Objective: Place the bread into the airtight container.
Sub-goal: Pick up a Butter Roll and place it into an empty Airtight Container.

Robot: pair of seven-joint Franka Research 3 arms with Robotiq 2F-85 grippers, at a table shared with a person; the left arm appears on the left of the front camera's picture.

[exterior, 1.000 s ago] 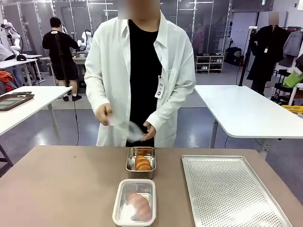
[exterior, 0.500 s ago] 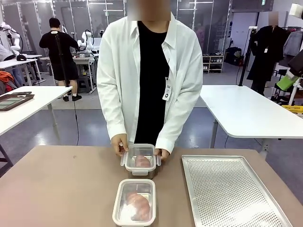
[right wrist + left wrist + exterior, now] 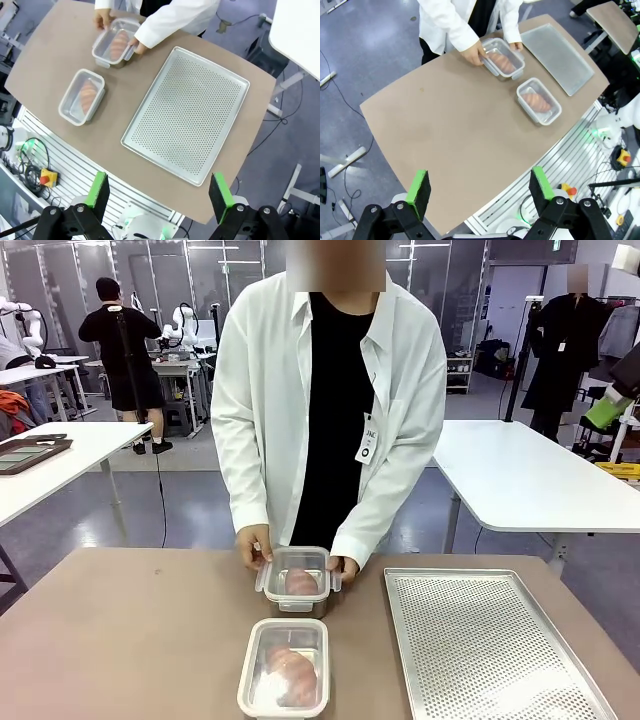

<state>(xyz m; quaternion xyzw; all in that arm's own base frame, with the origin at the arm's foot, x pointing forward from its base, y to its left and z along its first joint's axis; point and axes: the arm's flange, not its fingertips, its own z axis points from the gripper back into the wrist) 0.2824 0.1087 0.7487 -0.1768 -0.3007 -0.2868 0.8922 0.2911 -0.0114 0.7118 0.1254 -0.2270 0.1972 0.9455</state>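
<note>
Brown table (image 3: 130,640), lab room behind. Perforated metal tray (image 3: 490,650) along the right edge. Far container (image 3: 297,579) near the far edge at the middle, lid on, bread (image 3: 300,582) inside; a person's two hands (image 3: 254,545) press on its sides. Near container (image 3: 285,668) by the near edge, lidded, holding a second bread (image 3: 290,675). Left gripper (image 3: 480,187) and right gripper (image 3: 159,192), high above the table, jaws spread wide, holding nothing.
</note>
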